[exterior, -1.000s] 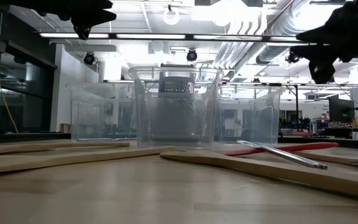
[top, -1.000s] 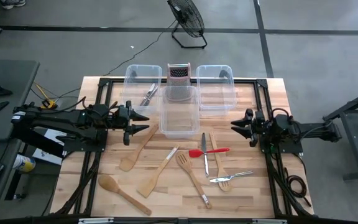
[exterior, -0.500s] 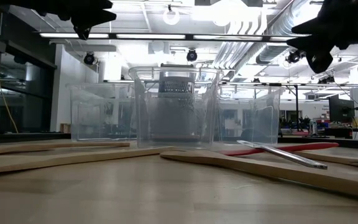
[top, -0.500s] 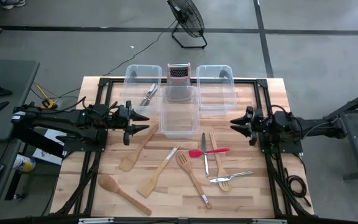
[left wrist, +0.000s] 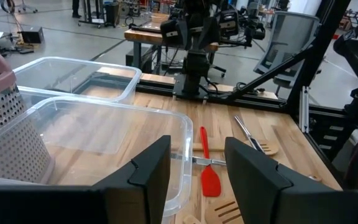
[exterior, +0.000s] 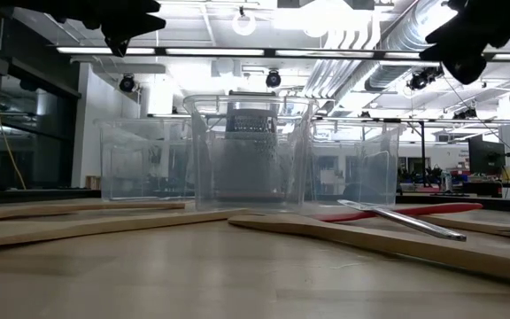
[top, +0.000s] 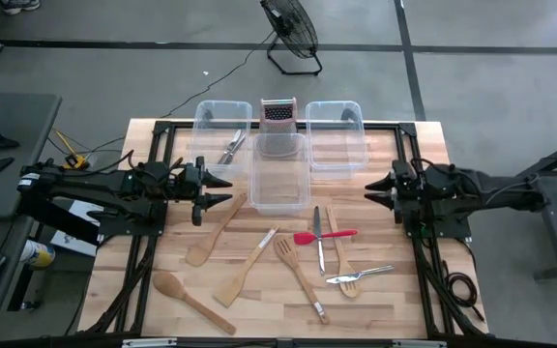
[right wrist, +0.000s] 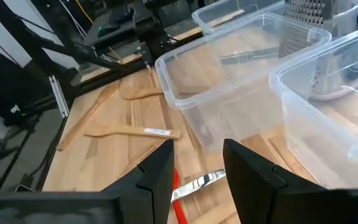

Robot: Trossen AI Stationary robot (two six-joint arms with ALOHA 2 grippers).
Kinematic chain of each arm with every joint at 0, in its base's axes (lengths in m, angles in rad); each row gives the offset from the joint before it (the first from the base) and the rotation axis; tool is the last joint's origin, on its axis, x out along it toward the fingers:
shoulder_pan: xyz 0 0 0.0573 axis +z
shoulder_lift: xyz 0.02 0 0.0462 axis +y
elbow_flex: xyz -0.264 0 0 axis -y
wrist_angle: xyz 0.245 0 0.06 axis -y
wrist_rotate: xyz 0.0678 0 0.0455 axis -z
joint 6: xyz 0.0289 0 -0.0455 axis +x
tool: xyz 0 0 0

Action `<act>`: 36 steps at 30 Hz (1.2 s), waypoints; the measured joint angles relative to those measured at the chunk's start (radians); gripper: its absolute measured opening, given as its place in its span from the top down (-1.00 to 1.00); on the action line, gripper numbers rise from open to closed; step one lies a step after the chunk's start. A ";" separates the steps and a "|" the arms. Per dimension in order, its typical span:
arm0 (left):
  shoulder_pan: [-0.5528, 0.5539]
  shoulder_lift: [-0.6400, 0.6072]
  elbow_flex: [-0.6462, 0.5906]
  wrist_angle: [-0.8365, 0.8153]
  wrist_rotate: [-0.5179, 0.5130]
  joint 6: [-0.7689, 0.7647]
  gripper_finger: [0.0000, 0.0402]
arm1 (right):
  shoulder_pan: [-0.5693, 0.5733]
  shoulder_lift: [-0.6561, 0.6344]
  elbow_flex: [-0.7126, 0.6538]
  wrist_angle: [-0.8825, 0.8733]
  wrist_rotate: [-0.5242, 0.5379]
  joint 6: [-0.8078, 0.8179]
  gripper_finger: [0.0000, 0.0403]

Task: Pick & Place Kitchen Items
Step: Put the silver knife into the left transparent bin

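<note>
The kitchen items lie flat on the near half of the wooden table: a wooden spoon (top: 191,300), two wooden spatulas (top: 245,271) (top: 216,232), two slotted wooden utensils (top: 298,275), a red-headed spatula (top: 325,235), a metal knife (top: 318,238) and a metal fork (top: 360,275). Metal utensils (top: 232,145) lie in the far left bin. My left gripper (top: 225,191) (left wrist: 196,146) hovers open at the table's left, pointing level toward the right. My right gripper (top: 369,193) (right wrist: 197,149) hovers open at the table's right, above the items. Neither holds anything.
Three clear bins stand at the far side: left (top: 204,114), middle (top: 278,198), right (top: 337,159). A metal box grater (top: 278,114) stands upright behind the middle bin. Black frame rails run along both table sides. A fan (top: 293,29) stands on the floor beyond.
My right gripper has risen, moving up in the low view. Its fingers have stayed open and hold nothing. The utensils have not moved.
</note>
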State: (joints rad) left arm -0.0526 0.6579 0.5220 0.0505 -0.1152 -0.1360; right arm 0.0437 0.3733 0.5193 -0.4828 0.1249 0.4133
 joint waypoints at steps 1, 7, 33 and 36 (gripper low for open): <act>0.000 0.000 0.000 0.000 0.000 0.000 0.24 | 0.000 0.008 0.010 -0.014 0.000 0.000 0.35; 0.000 0.000 0.000 0.000 0.000 0.000 0.24 | 0.000 0.061 0.067 -0.014 0.000 0.000 0.35; 0.000 0.000 0.000 0.000 0.000 0.000 0.24 | 0.004 0.157 0.128 0.025 0.004 0.001 0.35; 0.000 0.000 0.000 0.000 0.000 0.000 0.24 | 0.027 0.163 0.128 0.004 -0.041 0.002 0.35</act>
State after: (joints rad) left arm -0.0527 0.6579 0.5220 0.0502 -0.1154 -0.1360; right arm 0.0706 0.5368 0.6476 -0.4785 0.0838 0.4152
